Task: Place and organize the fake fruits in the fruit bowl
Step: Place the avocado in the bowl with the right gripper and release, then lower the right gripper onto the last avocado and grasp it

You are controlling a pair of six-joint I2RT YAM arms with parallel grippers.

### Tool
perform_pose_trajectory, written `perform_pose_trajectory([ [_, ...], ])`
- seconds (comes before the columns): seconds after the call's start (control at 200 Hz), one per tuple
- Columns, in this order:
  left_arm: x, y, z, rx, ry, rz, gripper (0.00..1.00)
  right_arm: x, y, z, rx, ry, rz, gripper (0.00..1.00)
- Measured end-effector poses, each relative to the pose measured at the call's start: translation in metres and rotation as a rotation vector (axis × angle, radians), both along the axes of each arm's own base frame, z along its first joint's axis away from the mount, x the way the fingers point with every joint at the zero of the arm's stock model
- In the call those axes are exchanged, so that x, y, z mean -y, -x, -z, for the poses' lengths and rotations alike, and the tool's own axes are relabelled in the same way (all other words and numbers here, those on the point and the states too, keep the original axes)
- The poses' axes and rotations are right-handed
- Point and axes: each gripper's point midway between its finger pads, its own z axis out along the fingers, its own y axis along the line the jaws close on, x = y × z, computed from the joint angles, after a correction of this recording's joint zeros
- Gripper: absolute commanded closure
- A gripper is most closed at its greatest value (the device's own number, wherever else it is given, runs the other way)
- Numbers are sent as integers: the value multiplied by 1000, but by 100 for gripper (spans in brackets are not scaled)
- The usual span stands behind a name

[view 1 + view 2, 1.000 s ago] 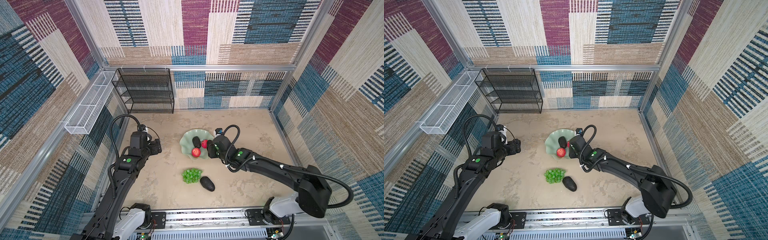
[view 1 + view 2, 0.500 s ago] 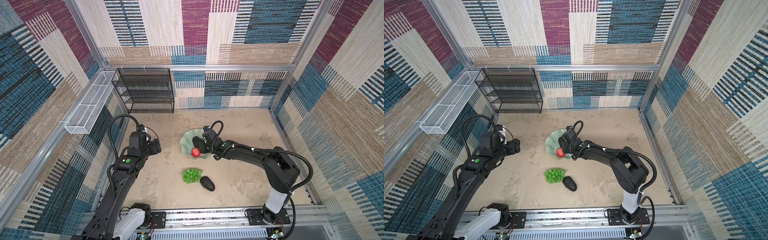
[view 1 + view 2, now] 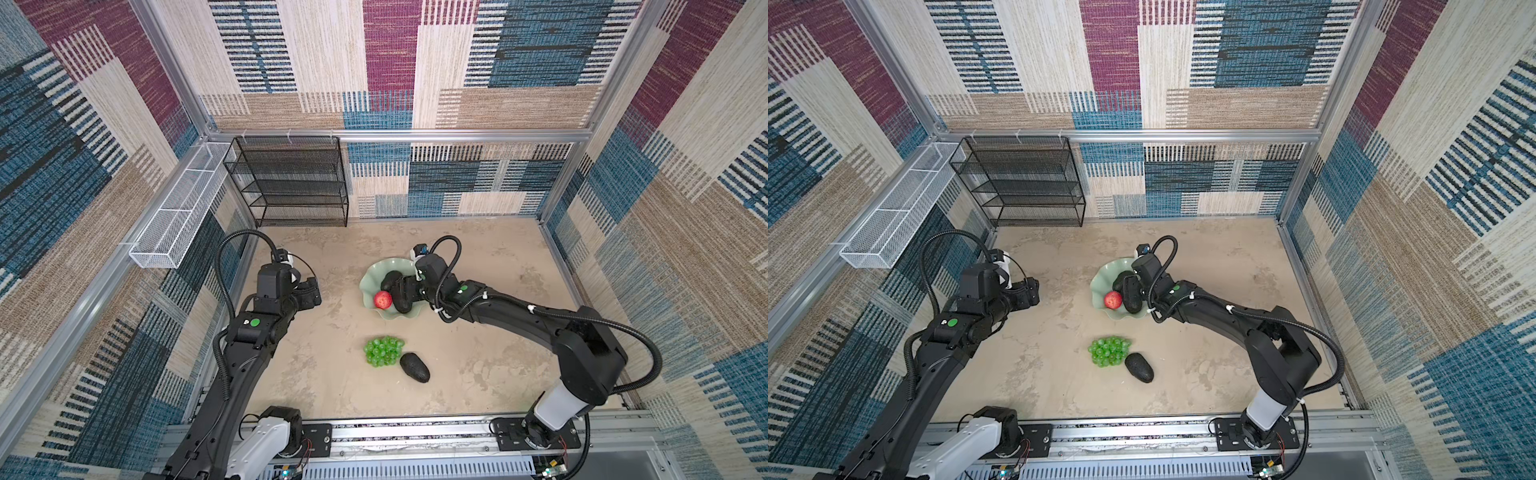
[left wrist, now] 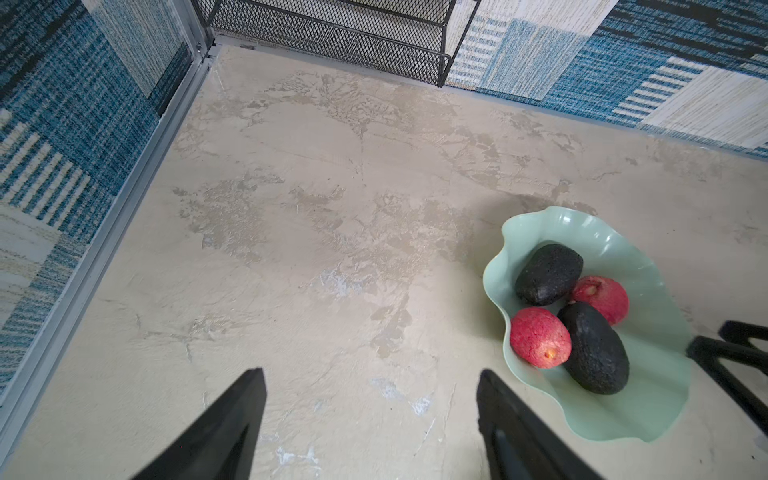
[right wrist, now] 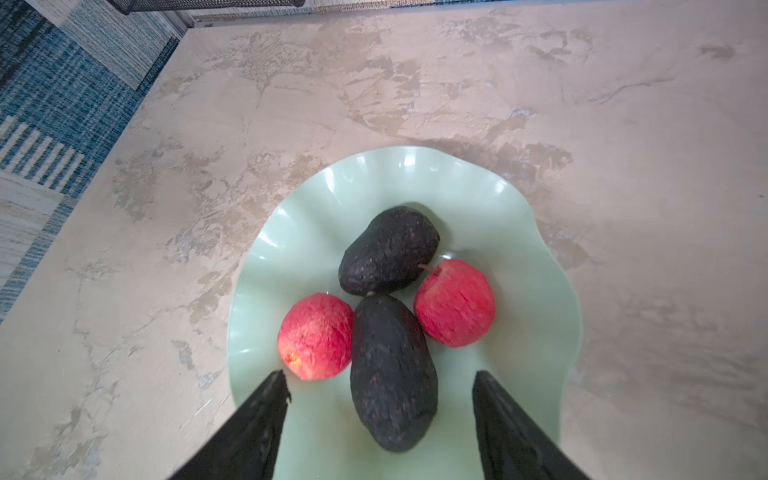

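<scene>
2 avocados (image 5: 392,370) in bowl (image 5: 534,291), R hand (image 5: 379,376) spread

The right end effector (image 5: 379,375) has opened, releasing an avocado (image 5: 392,386) into the bowl (image 5: 536,316).

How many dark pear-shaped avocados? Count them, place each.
3. The short avocado and the long avocado touch inside the mint-green scalloped bowl; the third avocado lies on the table beside the green grape bunch. None seems hidden.
</scene>
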Motion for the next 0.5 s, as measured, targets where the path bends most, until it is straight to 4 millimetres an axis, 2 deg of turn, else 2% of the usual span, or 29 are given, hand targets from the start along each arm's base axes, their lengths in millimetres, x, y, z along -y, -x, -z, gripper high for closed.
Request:
perform_pose_trajectory([
  [0.07, 0, 0, 0, 0, 0, -1, 17, 8, 16, -4, 9, -3, -13, 25],
  [0.17, -1, 0, 0, 0, 0, -4, 17, 5, 50, 1, 4, 1, -92, 22],
  [0.296, -2, 0, 1, -2, 5, -4, 17, 1, 104, 24, -46, 19, -215, 20],
  [0.501, -4, -1, 3, -10, 12, -9, 17, 13, 153, 66, -139, 54, -265, 20],
])
